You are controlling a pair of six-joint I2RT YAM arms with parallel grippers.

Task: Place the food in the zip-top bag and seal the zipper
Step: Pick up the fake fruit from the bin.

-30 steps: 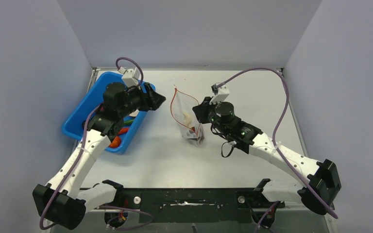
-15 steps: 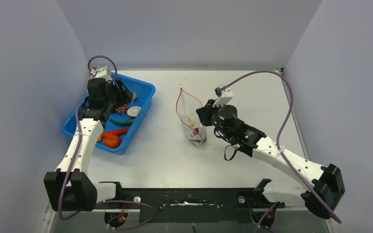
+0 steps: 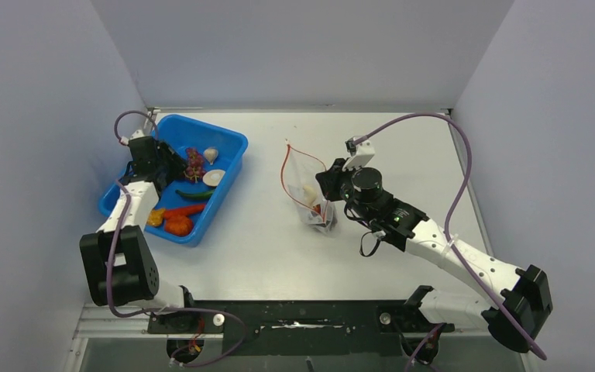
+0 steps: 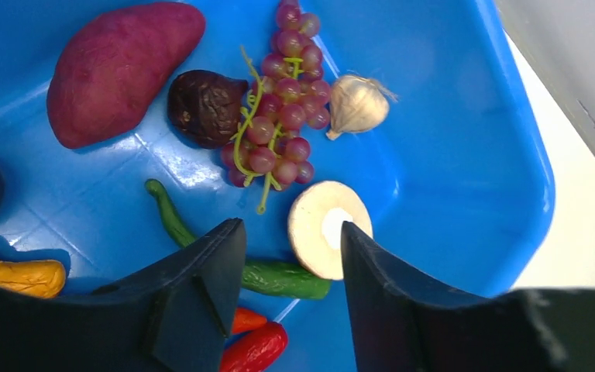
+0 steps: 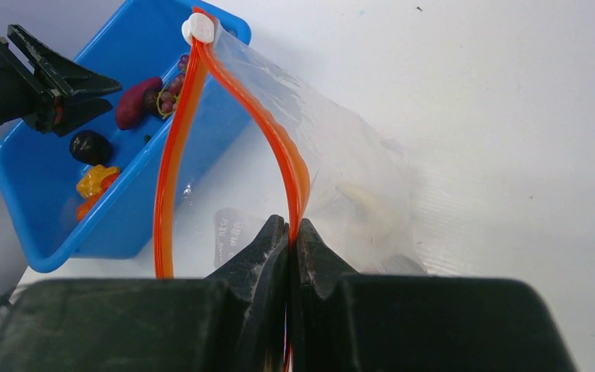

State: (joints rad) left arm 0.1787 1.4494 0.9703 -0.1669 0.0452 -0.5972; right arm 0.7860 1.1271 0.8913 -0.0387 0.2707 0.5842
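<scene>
The clear zip-top bag (image 3: 304, 186) stands open mid-table, its red zipper (image 5: 283, 151) forming a loop with a white slider (image 5: 199, 29) at the far end. A pale piece and dark pieces lie inside it. My right gripper (image 5: 290, 229) is shut on one side of the zipper strip and holds the mouth up. My left gripper (image 4: 290, 240) is open and empty over the blue bin (image 3: 232, 147). Below it lie a white mushroom slice (image 4: 324, 232), a green pepper (image 4: 279, 277), red chillies (image 4: 254, 349), purple grapes (image 4: 279, 124), garlic (image 4: 356, 105), a dark fig (image 4: 201, 105) and a purple sweet potato (image 4: 120, 66).
The bin sits at the table's far left against the wall. It also holds orange pieces (image 3: 177, 225) and a dark piece (image 5: 91, 146). Grey walls close in the left, back and right sides. The arm bases and a black rail (image 3: 302, 314) line the near edge.
My left arm has swung from beside the bag back left over the bin, with its gripper now low above the food. The right gripper still holds the bag, shifted slightly right.
</scene>
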